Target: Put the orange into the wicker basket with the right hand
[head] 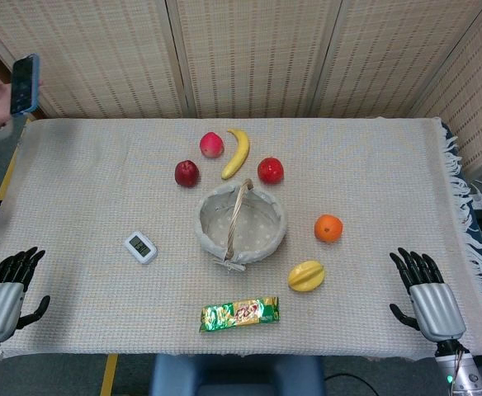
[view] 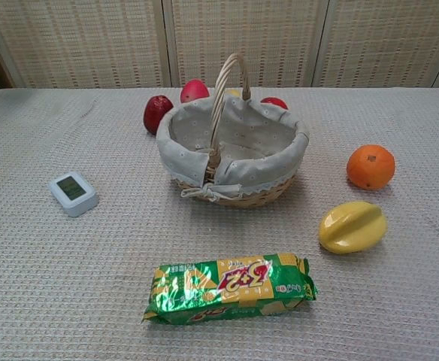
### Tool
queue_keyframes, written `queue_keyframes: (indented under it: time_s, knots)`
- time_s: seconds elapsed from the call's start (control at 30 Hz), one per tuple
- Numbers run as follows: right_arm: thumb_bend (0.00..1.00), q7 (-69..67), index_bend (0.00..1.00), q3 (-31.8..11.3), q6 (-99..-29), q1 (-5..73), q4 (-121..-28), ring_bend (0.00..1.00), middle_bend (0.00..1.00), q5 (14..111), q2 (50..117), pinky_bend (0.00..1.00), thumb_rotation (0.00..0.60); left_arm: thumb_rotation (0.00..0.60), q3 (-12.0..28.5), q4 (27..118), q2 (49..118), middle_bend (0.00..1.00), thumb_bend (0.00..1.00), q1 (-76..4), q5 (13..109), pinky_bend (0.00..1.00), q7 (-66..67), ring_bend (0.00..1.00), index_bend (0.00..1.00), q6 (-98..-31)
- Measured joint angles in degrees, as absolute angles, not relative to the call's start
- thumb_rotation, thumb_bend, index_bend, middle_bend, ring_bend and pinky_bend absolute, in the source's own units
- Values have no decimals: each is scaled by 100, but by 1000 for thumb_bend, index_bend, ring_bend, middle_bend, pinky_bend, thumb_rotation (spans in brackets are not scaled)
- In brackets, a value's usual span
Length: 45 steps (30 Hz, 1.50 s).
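Note:
The orange (head: 328, 228) (view: 370, 166) lies on the cloth just right of the wicker basket (head: 210, 233) (view: 176, 135), which has a pale fabric lining, an upright handle and nothing inside. My right hand (head: 423, 294) hovers at the table's near right corner, fingers spread, holding nothing, well apart from the orange. At the near left corner my left hand (head: 8, 289) hovers the same way, open. Neither hand shows in the chest view.
A yellow starfruit (head: 306, 275) (view: 352, 226) lies near the orange. A green biscuit packet (head: 239, 313) (view: 230, 287) sits in front of the basket, a small white timer (head: 140, 247) (view: 73, 193) to its left. Behind it are apples (head: 186, 173), a peach (head: 211, 144) and a banana (head: 238, 153).

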<state>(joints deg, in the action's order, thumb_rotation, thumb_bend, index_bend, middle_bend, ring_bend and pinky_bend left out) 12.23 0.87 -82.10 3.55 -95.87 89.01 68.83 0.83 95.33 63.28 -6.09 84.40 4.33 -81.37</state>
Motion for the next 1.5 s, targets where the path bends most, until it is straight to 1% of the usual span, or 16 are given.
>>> queue_keyframes:
  time_s: [0.1,0.37,0.57,0.77,0.97,1.07,1.2,1.37,1.5]
  knots:
    - [142,1179,0,83,-8243,347,-9581,0,0,8918,6879,56,600,600,90,9520,6342,0,349,-610,8496,67,400,0,0,-8181]
    - [136,1046,0,79,-8252,341,-9634,0,0,8916,6826,55,600,600,85,9479,6377,0,348,-592,8532,67,409,0,0,-8231]
    - [120,957,0,-91,-8068,446,-9941,0,0,8589,6732,54,600,600,100,9489,6373,0,346,-607,8463,67,396,0,0,-8174]
    - [118,1252,0,-444,-7507,792,-10269,0,0,7750,6646,53,600,600,96,9500,6357,0,346,-618,8446,67,392,0,0,-8136]
    - [119,1971,0,-899,-6850,1396,-10419,0,0,6290,6754,53,600,600,92,9529,6334,0,347,-624,8424,67,400,0,0,-8105]
    - [119,2510,0,-1118,-6645,1805,-10351,0,0,5493,6958,53,600,600,87,9541,6324,0,347,-618,8423,67,394,0,0,-8110]
    - [119,3196,0,-1336,-6508,2379,-10020,0,0,4602,7511,53,600,600,84,9548,6311,0,347,-617,8416,67,365,0,0,-8098]
    - [119,3600,0,-1457,-6504,2836,-9624,0,0,4055,8152,53,600,600,64,9543,6294,0,347,-628,8435,67,344,0,0,-8062]
    - [119,3776,0,-1511,-6601,3105,-9330,0,0,3913,8557,53,600,600,61,9540,6285,0,345,-632,8447,67,313,0,0,-8060]
